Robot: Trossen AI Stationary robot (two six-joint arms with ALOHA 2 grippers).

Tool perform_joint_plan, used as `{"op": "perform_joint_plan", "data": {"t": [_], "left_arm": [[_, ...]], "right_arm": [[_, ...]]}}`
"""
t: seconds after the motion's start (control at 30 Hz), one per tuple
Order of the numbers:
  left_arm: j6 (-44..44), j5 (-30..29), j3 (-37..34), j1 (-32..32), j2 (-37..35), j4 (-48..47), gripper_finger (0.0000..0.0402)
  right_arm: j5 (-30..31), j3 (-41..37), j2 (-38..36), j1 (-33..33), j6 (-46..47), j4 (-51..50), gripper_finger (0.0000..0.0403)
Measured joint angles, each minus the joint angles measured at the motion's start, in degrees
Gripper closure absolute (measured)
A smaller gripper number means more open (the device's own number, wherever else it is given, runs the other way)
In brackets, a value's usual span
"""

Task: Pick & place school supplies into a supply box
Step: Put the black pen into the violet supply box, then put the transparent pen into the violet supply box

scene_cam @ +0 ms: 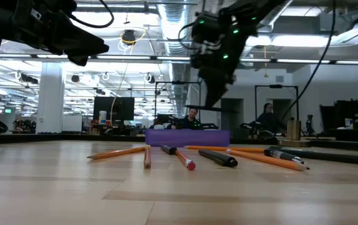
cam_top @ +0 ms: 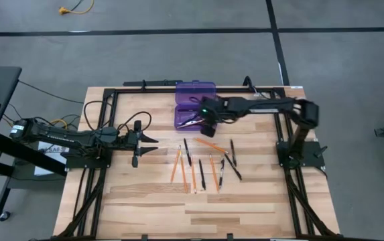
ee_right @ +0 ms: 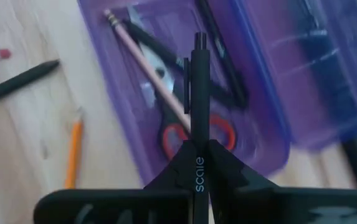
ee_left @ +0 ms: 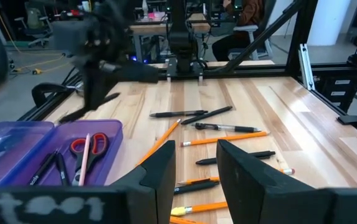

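Wood counter (cam_top: pixel 145 201), reading left to right: your left tool (cam_top: pixel 140 141) hangs partly open and empty, short of the loose pencils and pens (cam_top: pixel 202 171) to its right. Purple supply box (cam_top: pixel 193 114) sits at the back edge, lid open, with the scissors (ee_right: pixel 194 134), a pencil (ee_right: pixel 150 68) and a pen already inside. Right tool (ee_right: pixel 198 162) is clamped on a black pen (ee_right: pixel 198 87), directly above the tray. Pen's long axis looks roughly in line with the box's length, so a straight drop should land it. Right arm is nearer the box.
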Motion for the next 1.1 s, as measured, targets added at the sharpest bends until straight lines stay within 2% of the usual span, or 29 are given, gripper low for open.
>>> {"op": "perform_joint_plan", "data": {"t": [0.2, 0.4, 0.77, 0.97, 1.1], "left_arm": [[-0.8, 0.0, 0.0, 0.0, 0.0, -0.1, 0.0295], [-0.7, 0.0, 0.0, 0.0, 0.0, 0.0, 0.0295], [-0.4, 0.0, 0.0, 0.0, 0.0, 0.0, 0.0295], [-0.8, -0.1, 0.0, 0.0, 0.0, -0.2, 0.0295], [-1.0, -0.1, 0.0, 0.0, 0.0, -0.5, 0.0295]], "right_arm": [[-0.2, 7.8, 7.3, -1.0, -8.3, -0.2, 0.0394], [-0.3, 12.1, 11.3, -1.6, -9.5, -1.3, 0.0361], [-0.1, 12.9, 11.2, -1.8, -9.0, -2.8, 0.0329], [3.8, 12.9, 10.4, -1.6, -2.9, -7.5, 0.0322], [2.9, 12.9, 7.5, -1.3, 4.9, -14.7, 0.0322]]}}
